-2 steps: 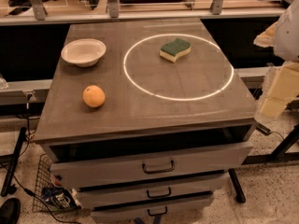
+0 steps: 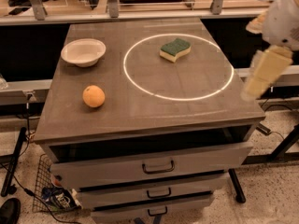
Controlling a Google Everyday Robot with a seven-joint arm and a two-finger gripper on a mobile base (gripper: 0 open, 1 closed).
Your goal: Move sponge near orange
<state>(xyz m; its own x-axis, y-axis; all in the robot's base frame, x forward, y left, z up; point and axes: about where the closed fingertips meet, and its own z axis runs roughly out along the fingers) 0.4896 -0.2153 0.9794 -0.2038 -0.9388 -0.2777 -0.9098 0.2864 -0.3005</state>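
Note:
The sponge [image 2: 175, 49], dark green on top over pale yellow foam, lies on the grey cabinet top [image 2: 154, 111], inside a white circle at the back right. The orange [image 2: 94, 96] sits at the front left of the same top, well apart from the sponge. My gripper [image 2: 263, 74] hangs off the table's right edge, at the end of the pale arm [image 2: 284, 13]. It is to the right of the sponge, touches nothing and holds nothing that I can see.
A pale shallow bowl [image 2: 83, 52] stands at the back left, behind the orange. The top drawer [image 2: 156, 164] below is slightly open. A metal rail [image 2: 140, 14] runs behind the cabinet. Cables and a wire basket [image 2: 49, 192] lie on the floor at left.
The arm and gripper have shifted a little to the left, toward the table's right edge. The sponge, orange and bowl have not moved.

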